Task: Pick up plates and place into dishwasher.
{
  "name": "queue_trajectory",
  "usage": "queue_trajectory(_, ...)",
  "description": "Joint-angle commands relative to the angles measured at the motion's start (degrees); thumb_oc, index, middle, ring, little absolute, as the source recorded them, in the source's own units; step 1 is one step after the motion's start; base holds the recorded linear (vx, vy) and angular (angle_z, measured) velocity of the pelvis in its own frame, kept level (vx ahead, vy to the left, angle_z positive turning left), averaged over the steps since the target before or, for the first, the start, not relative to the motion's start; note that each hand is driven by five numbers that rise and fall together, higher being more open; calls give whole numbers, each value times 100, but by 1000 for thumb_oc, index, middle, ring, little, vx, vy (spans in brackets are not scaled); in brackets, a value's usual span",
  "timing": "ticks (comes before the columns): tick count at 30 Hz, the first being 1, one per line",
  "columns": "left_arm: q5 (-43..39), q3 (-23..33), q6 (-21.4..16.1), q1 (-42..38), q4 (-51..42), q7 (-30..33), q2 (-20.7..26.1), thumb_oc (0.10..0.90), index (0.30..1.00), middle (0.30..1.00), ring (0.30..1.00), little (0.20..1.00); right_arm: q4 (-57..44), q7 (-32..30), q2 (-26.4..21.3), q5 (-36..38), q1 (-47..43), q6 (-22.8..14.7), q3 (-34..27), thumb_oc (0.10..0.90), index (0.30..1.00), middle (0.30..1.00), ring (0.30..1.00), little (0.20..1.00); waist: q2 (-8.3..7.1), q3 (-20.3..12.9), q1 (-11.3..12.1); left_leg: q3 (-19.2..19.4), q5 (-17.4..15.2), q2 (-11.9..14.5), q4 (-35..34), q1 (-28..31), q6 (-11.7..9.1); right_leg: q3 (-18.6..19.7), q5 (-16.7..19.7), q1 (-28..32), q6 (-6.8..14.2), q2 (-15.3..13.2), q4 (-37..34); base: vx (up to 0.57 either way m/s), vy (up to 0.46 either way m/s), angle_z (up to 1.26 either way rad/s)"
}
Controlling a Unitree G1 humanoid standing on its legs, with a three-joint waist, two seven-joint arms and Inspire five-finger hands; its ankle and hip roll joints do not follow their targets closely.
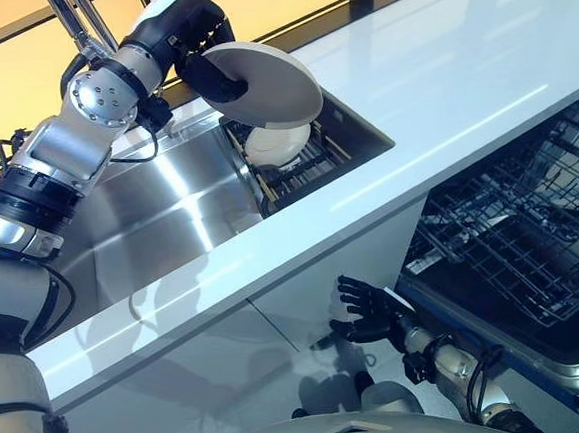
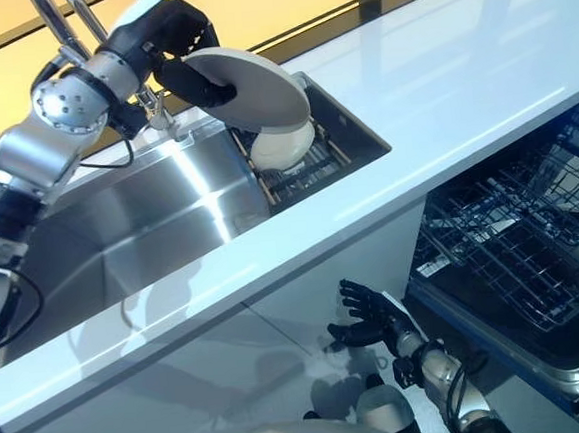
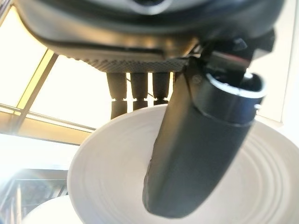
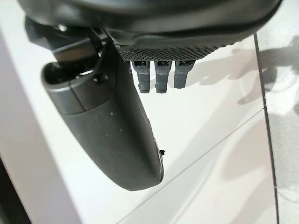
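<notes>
The left hand (image 1: 207,57) grips a white plate (image 1: 269,83), lifted and tilted over the sink (image 1: 159,217); its wrist view shows the thumb (image 3: 196,154) across the plate's face, fingers behind. A bowl (image 1: 279,142) sits in the sink rack (image 1: 306,165). The right hand (image 1: 367,311) hangs relaxed and empty beside the open dishwasher rack (image 1: 521,228)
</notes>
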Motion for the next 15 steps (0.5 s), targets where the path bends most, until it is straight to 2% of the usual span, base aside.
queue_trajectory(1, -286, 738, -602, -412, 282, 130, 369, 100, 300, 300, 300, 200, -689, 244, -70, 348, -53, -594, -285, 800, 900, 900, 900, 900, -31, -531, -19, -5, -345, 45, 92, -46, -2, 29, -429, 0, 454, 85, 206, -73, 17, -1)
queue_trajectory(5, -327, 812, -623, -252, 159, 48, 422, 100, 300, 300, 300, 200, -758, 427, -170, 524, -17, -617, -409, 800, 900, 900, 900, 900, -69, -531, -30, 19, -352, 46, 69, -40, 11, 59, -424, -25, 457, 107, 215, -49, 16, -2)
queue_trajectory(12, -467, 890, -709, -36, 140, -200, 515, 100, 300, 300, 300, 200, -1072, 1141, -426, 1393, 38, -588, -842, 800, 900, 900, 900, 900, -186, -549, -77, 89, -367, 57, 40, -48, 28, 107, -396, -86, 476, 130, 216, -35, 14, -6)
queue_trajectory(15, -503, 924, -731, 12, 144, -237, 545, 100, 300, 300, 300, 200, -1151, 1260, -492, 1527, 66, -586, -961, 800, 900, 900, 900, 900, -204, -549, -91, 98, -367, 57, 43, -55, 29, 117, -395, -105, 475, 135, 227, -10, 9, 0)
